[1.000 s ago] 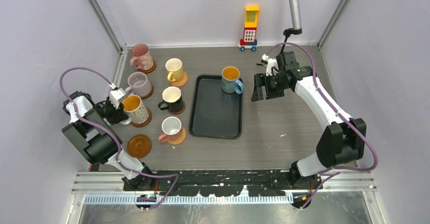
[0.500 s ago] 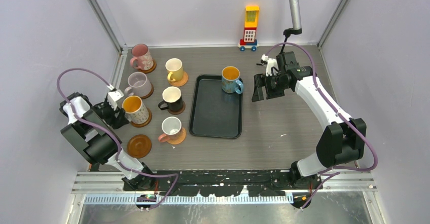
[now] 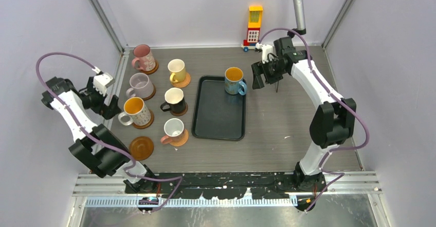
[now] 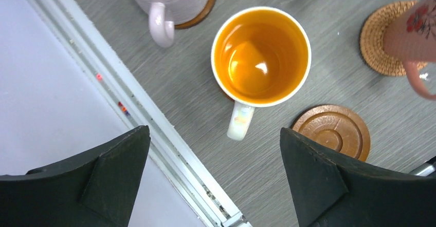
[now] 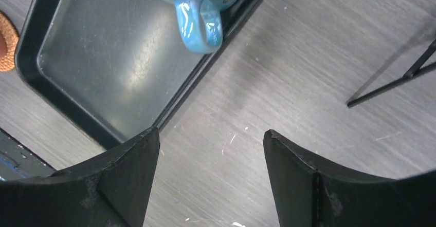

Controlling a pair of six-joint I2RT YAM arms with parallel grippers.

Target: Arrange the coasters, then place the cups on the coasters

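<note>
L hand (image 4: pixel 211 134): spread wide, empty, hanging above white mug (image 4: pixel 261 56) (orange inside), handle pointing back at the hand. Mug upright on its coaster (image 3: pixel 146 125), brown edge showing at the base in top view, so prob. placed and done with. Bare coaster (image 4: pixel 331 132) just beside it, toward near edge of worktop (image 3: pixel 288 134): free for the last cup, by the look of it. Five more cups (image 3: pixel 175 99), each on a coaster, in two rows left of tray (image 3: pixel 218 121).

R hand (image 5: pixel 211 134): also wide, holding nothing, near blue mug (image 3: pixel 235 86) w/ handle turned its way, the easy side for a grab. Blue mug in tray's far right corner, no coaster under it: the only cup not yet placed. Bare coaster well apart from it, across the tray on L side; poss. a long reach or a hand-over.
</note>
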